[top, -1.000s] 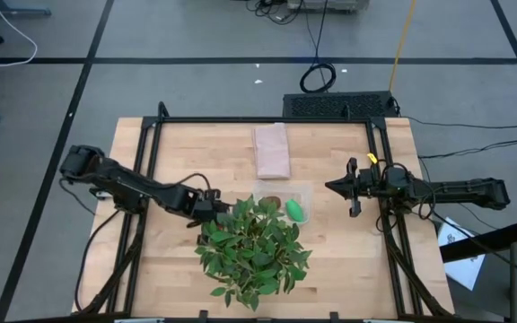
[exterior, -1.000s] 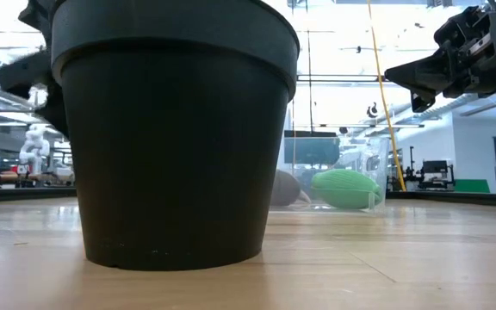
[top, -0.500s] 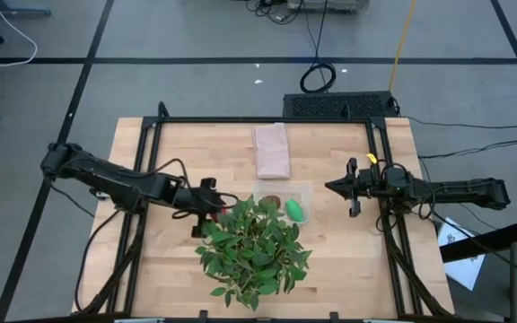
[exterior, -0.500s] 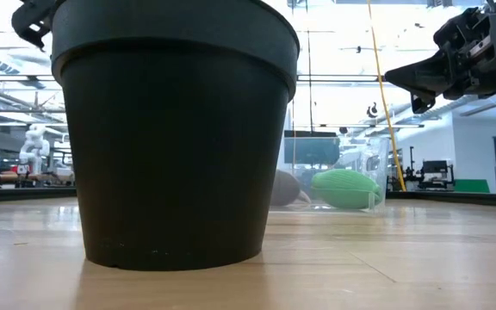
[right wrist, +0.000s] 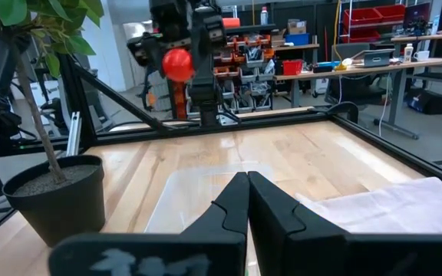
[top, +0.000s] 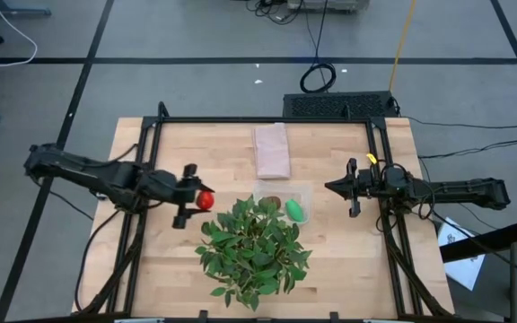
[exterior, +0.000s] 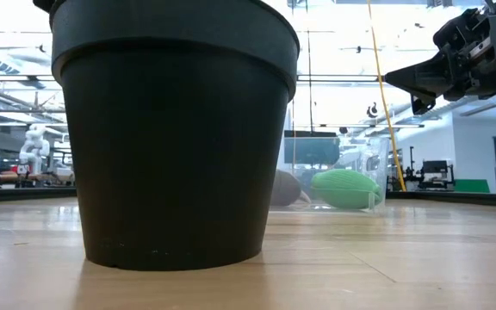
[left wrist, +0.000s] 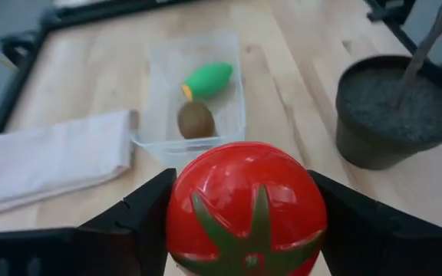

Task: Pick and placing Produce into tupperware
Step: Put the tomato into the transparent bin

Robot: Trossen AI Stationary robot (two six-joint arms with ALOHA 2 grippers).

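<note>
A small red round piece of produce (left wrist: 245, 211) with a green star on top hangs above the table, left of the potted plant, with my left gripper (top: 201, 199) shut on it. The clear tupperware (top: 287, 192) rests flat on the table to the right of it. Inside lie the green oval (top: 295, 211) and the brown kiwi-like ball (top: 274, 201). The low view shows the tub (exterior: 351, 164) behind the pot, with the green oval (exterior: 344, 189) in it. My right gripper (top: 328, 187) hovers shut just right of the tub, pointing level at it. My left gripper pinches the red piece by two opposite sides (left wrist: 176, 222) between its two fingers (left wrist: 129, 226). The fingers come from the table's left, slanting downward. The piece is lifted clear of the table, its green star toward the wrist camera.
A leafy plant (top: 254, 247) in a big black pot (exterior: 175, 129) stands near the front, just right of my left gripper. A pinkish folded cloth (top: 272, 150) lies beyond the tub. Black frame rails (top: 151, 152) run along the table's sides.
My left gripper has risen from the plant's left edge and drawn back toward the table's left edge, tipping up from steeply downward to a shallower slant. The red piece has come with it, out from beside the leaves and clear of the table.
</note>
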